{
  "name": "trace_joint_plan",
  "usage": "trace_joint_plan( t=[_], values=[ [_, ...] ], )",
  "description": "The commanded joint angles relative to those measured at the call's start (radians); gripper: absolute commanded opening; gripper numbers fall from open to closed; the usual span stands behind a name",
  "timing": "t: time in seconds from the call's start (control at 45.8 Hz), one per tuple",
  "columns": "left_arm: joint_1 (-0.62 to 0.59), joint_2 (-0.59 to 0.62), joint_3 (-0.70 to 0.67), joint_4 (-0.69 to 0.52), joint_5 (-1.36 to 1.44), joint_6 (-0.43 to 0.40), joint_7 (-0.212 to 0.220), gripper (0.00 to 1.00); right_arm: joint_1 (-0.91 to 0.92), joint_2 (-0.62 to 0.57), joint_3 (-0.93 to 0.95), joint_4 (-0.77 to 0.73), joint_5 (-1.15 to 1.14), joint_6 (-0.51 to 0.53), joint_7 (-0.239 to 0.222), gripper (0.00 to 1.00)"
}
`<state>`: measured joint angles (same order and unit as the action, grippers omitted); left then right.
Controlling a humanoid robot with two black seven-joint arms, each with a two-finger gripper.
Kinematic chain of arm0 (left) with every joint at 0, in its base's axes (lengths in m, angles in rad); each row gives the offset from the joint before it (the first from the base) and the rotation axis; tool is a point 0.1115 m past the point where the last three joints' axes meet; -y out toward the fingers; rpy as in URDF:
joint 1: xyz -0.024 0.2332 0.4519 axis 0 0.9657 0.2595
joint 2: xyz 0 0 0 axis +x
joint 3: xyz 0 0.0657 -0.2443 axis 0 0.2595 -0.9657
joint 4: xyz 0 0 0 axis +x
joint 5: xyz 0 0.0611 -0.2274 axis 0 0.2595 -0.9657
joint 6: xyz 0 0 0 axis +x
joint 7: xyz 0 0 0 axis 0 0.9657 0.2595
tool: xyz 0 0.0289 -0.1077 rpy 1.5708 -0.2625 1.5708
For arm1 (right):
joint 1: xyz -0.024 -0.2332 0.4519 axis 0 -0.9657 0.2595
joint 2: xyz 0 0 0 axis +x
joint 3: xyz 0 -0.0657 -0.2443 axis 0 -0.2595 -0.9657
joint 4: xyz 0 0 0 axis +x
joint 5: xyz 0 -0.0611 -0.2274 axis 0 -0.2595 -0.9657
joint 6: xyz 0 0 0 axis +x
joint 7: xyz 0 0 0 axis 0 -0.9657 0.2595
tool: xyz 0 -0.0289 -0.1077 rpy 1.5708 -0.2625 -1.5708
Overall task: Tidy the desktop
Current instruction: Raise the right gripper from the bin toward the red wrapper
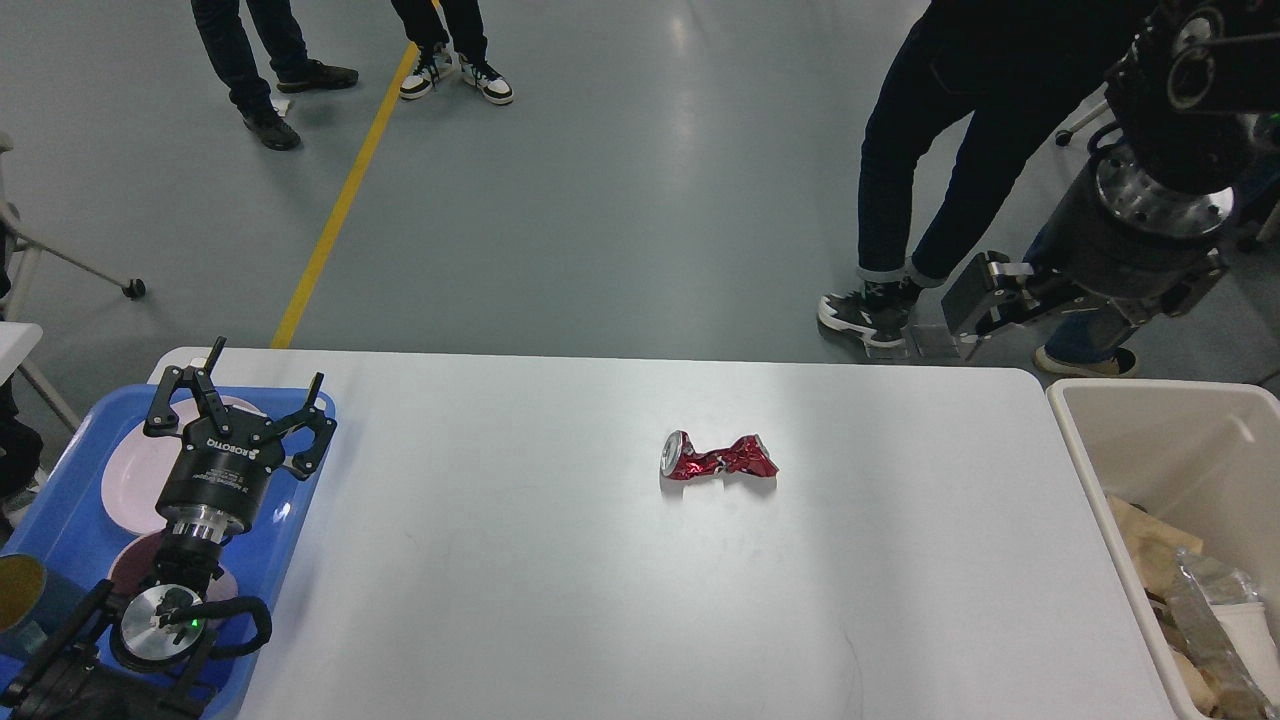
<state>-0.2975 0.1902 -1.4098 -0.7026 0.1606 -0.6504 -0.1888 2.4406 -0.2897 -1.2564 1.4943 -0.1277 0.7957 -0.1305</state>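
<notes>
Desktop point(560, 600) lies bare around one central crushed can point(718, 457).

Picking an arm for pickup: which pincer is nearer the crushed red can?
Right, narrowly. Right pincer hangs beyond the can; left pincer sits over the blue tray.

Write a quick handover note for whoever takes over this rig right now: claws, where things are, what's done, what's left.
Left claw: open, empty, hovering over the blue tray at the desktop's left end.
Right claw: raised beyond the far right corner, near a person's legs; open or shut is unclear.
Desktop: only a crushed red can lies on it, near the middle, untouched.
Tray holds plates and a cup; the beige bin at the right end already holds trash.
Left to do: probably pick up the can and drop it in the bin.
</notes>
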Motion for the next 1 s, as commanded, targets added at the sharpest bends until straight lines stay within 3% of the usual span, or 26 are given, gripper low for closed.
trace_joint_plan(
  t=[0.0, 0.131, 0.589, 0.83, 0.982],
  values=[
    [0.0, 0.0, 0.0, 0.0, 0.0, 0.0, 0.0, 0.96, 0.101, 0.04, 0.02, 0.119, 0.062, 0.002, 0.0, 1.0],
    [0.0, 0.0, 0.0, 0.0, -0.001, 0.0, 0.002, 0.96, 0.12, 0.057, 0.06, 0.188, 0.06, -0.007, 0.0, 1.0],
    [0.0, 0.0, 0.0, 0.0, 0.001, 0.0, 0.002, 0.96, 0.091, 0.047, 0.095, 0.181, 0.077, -0.018, 0.008, 1.0],
    [0.0, 0.0, 0.0, 0.0, 0.001, 0.0, 0.002, 0.96, -0.044, 0.037, 0.182, 0.123, 0.085, -0.023, 0.008, 1.0],
    [0.0, 0.0, 0.0, 0.0, 0.001, 0.0, 0.002, 0.96, -0.198, 0.064, 0.242, 0.04, 0.085, -0.104, 0.003, 1.0]
  ],
)
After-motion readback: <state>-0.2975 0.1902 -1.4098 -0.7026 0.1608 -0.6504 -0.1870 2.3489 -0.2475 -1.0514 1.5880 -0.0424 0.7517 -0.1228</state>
